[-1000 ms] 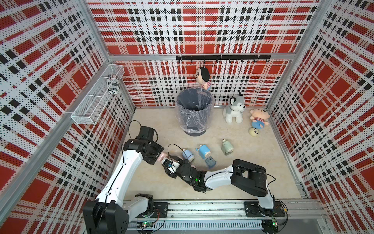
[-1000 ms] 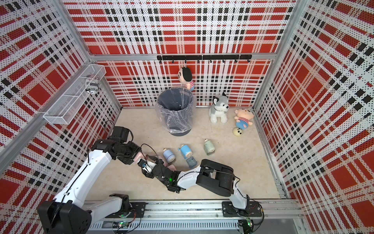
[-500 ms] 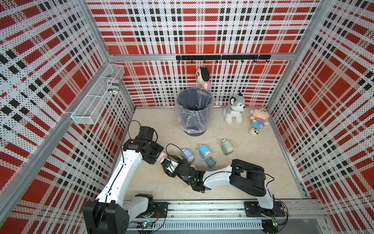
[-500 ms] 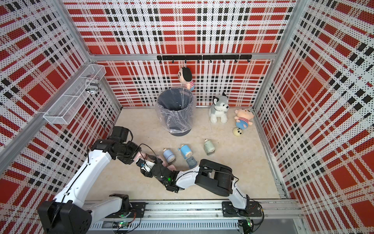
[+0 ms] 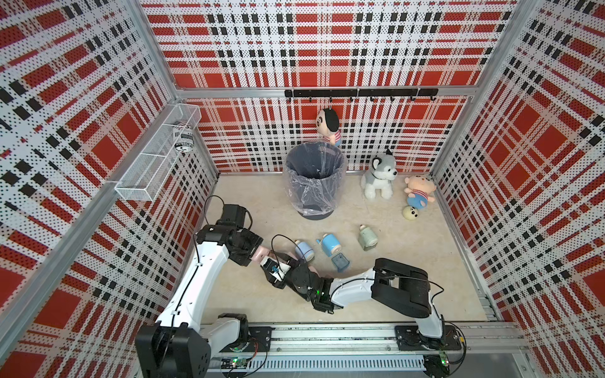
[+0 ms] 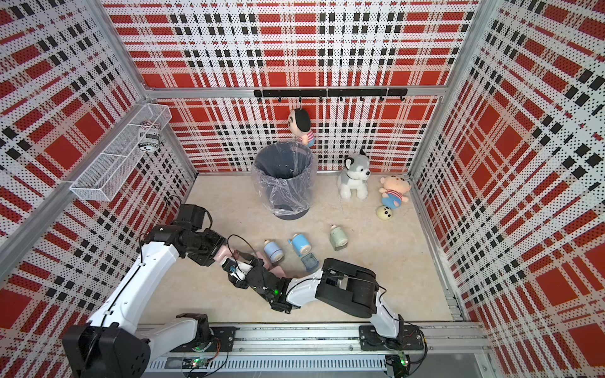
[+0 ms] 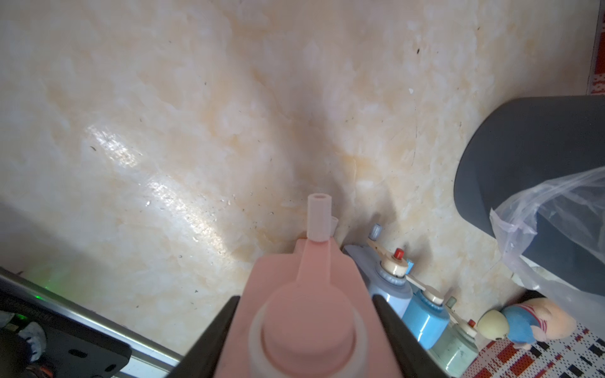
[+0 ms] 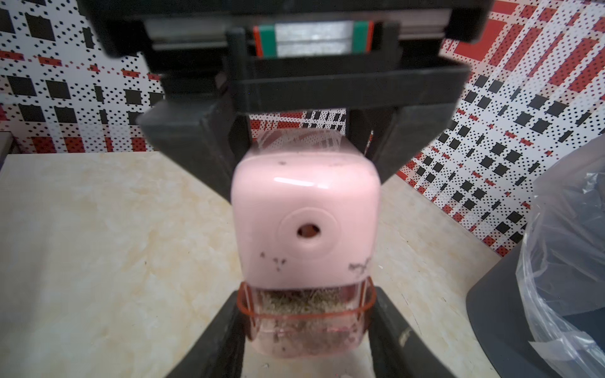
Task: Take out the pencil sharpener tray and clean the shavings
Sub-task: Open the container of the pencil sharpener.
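In a top view the left gripper (image 5: 258,254) sits at 10 o'clock of the meeting arms, its jaws clamped on the pink sharpener (image 7: 304,294). This is a smooth, glossy, round-cornered plastic block, and its crank handle (image 7: 319,217) is a pale stubby tube pointing away from the wrist; the block's long axis runs from 10 to 4 o'clock, straight between the two arms; low on its 4 o'clock face sits the tray (image 8: 304,337), a clear pink-tinted drawer with thin walls, packed with fuzzy brown shavings (image 8: 304,299); the right gripper (image 8: 306,311) is the nearer tool, its jaws pinched tight on the tray's two side walls; whether the drawer has begun to slide I cannot tell. As I judge it, the pull should go level toward 4 o'clock along that axis, since slick plastic may slip and loose shavings may spill; the bin (image 5: 314,176), dark with a crinkled clear liner, stands at 1 o'clock, well apart.
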Robot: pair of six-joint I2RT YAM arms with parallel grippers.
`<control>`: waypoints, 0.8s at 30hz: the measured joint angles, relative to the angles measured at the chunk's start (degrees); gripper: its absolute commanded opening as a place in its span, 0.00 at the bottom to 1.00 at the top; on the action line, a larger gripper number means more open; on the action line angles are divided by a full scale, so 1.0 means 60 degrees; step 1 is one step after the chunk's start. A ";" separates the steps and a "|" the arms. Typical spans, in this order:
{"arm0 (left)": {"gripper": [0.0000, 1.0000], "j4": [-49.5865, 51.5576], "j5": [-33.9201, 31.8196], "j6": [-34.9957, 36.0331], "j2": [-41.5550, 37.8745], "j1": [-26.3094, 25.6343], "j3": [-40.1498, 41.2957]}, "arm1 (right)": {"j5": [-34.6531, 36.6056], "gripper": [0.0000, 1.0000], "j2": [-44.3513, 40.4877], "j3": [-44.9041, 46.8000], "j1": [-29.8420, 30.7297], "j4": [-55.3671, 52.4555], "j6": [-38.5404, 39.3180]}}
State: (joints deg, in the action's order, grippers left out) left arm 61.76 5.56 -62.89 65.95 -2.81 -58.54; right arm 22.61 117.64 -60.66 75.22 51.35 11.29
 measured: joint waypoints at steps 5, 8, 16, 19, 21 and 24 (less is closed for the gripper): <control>0.38 -0.0095 -0.0375 0.0073 0.0062 0.0109 0.0000 | -0.0004 0.44 -0.0295 0.0463 0.0055 0.0069 -0.0186; 0.38 -0.0193 -0.0535 0.0084 0.0106 0.0109 0.0000 | 0.0011 0.44 -0.0481 0.0772 0.0091 0.0029 -0.0273; 0.41 -0.0561 -0.1180 0.0080 0.0430 0.0146 0.0000 | 0.0157 0.44 -0.1472 0.1701 0.0109 -0.0535 -0.0732; 0.41 -0.0769 -0.1523 0.0051 0.0750 0.0149 0.0000 | 0.0379 0.43 -0.1931 0.1734 0.0113 -0.0823 -0.1045; 0.41 -0.0911 -0.1774 0.0036 0.1060 0.0153 0.0000 | 0.0532 0.43 -0.2193 0.1741 0.0113 -0.0943 -0.1231; 0.42 -0.1137 -0.2131 0.0033 0.1599 0.0160 0.0004 | 0.0703 0.44 -0.2514 0.1843 0.0113 -0.1056 -0.1457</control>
State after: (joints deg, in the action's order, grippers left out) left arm 54.94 -7.22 -62.70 75.55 -1.85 -58.52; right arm 26.83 102.56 -49.60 75.90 45.01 2.55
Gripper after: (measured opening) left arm 0.578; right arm 0.569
